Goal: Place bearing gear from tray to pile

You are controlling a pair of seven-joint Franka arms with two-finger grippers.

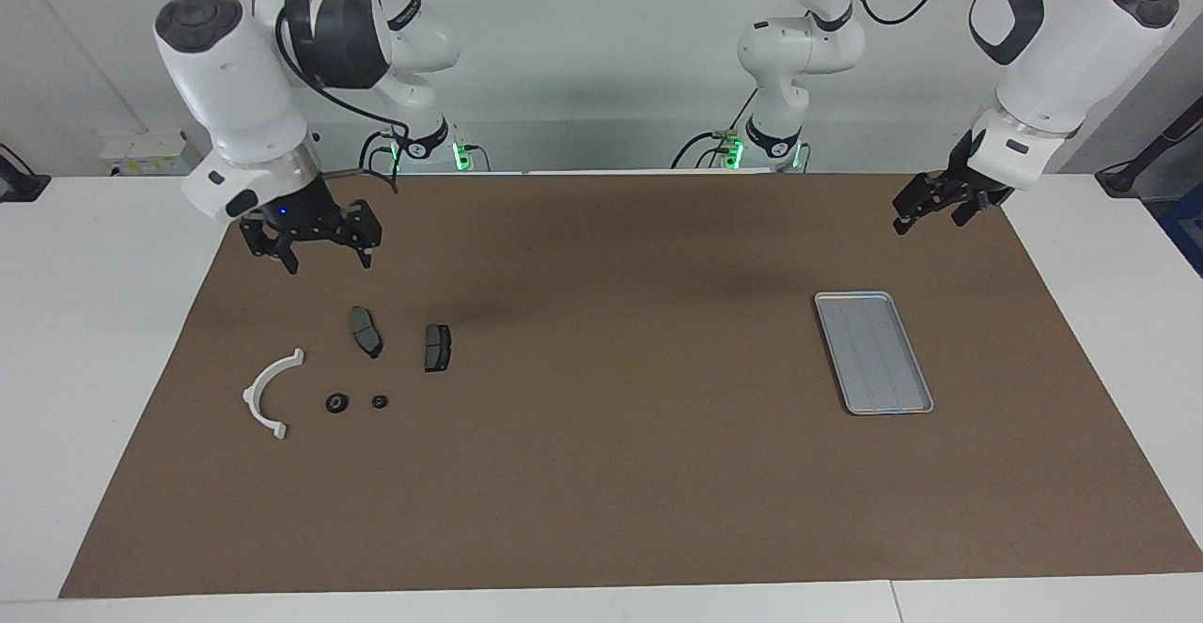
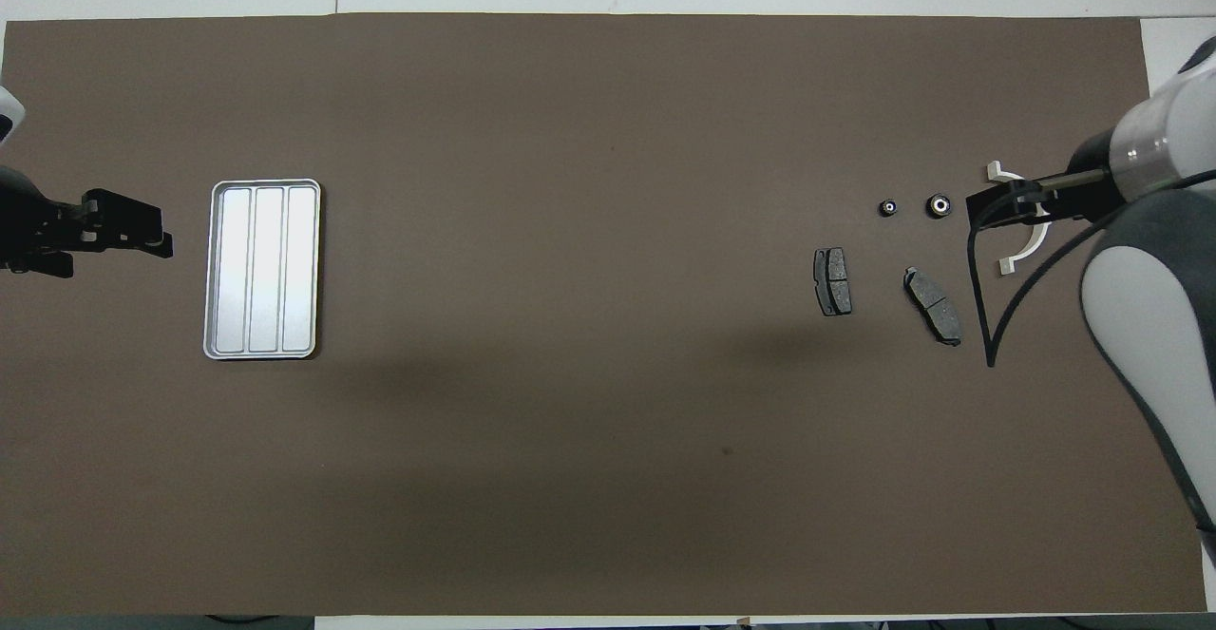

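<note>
Currently, your tray (image 1: 874, 352) holds nothing, both gears (image 1: 336, 403) sit in the pile (image 1: 368, 332) beside the bracket (image 1: 268, 394) at the right arm's end, so right gripper (image 1: 321, 252) and left gripper (image 1: 930, 210) hang open, empty.

A large brown mat (image 1: 601, 473) is laid flat on a white worktop (image 1: 113, 341), most of which is covered by it; bare white margins are left around the mat on every side but the robots'. A small dark speck (image 2: 727, 451) is seen on the mat near its middle. A low white box (image 1: 150, 153) is set beyond the worktop's edge, off the mat's corner, toward the right arm's end and nearer to the robots than the mat. A pale wall (image 1: 601, 59) is seen above the mat's edge there. A seam (image 1: 891, 599) is seen in the worktop margin farther from the robots than the mat.
</note>
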